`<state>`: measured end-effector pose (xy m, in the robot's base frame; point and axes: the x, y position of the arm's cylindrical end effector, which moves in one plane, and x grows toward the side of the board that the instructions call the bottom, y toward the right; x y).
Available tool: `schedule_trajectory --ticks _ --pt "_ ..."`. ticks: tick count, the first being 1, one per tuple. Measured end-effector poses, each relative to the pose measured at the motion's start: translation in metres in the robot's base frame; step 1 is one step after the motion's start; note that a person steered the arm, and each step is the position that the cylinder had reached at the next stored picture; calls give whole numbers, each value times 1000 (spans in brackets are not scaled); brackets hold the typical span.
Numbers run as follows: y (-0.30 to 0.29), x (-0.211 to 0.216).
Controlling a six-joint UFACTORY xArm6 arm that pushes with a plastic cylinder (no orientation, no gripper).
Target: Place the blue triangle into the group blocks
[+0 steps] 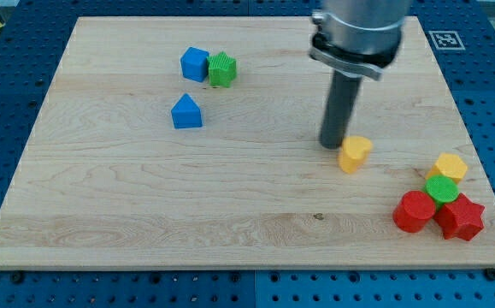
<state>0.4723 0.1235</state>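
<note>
The blue triangle [186, 112] lies alone on the wooden board at the view's upper left. A blue cube [194, 64] and a green block [222, 69] touch each other just above it. My tip [332, 143] stands far to the right of the triangle, right beside a small yellow block [355, 153], at its left. A group of blocks sits at the view's lower right: a yellow block [449, 166], a green cylinder [441, 189], a red cylinder [415, 211] and a red star-like block [460, 217].
The wooden board [144, 205] lies on a blue perforated table. The arm's grey body [358, 30] hangs over the board's upper right. A marker tag [444, 39] sits off the board at the top right.
</note>
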Motion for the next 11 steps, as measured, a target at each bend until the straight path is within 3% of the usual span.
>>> schedule_trajectory --ticks 1,2,3,4,5,6,7,11 --pt "35 35" --pt "29 47" --pt "-35 47" --pt "-138 46" --pt "-264 23" --pt "-372 -40" --pt "-374 -101" --pt "-106 -19"
